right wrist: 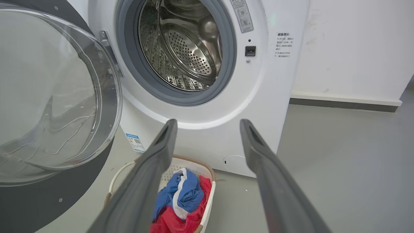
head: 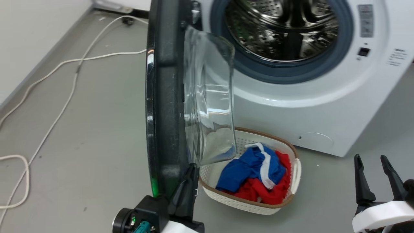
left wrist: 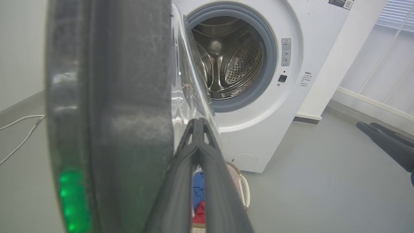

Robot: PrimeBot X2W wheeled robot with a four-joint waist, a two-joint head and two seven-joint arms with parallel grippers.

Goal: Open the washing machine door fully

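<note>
Both fingers (left wrist: 181, 184) together | left end effector (left wrist: 199, 122) against washing machine door (head: 165, 97)

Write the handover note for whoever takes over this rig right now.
Left tool: shut, tips at the inner face of the washing machine door, beside its glass bowl.
Right tool: open, holding nothing, off to the right.
Done: door stands roughly square to the washing machine front.
Left: push it wider until fully open. The laundry basket sits on the floor by the door.
</note>
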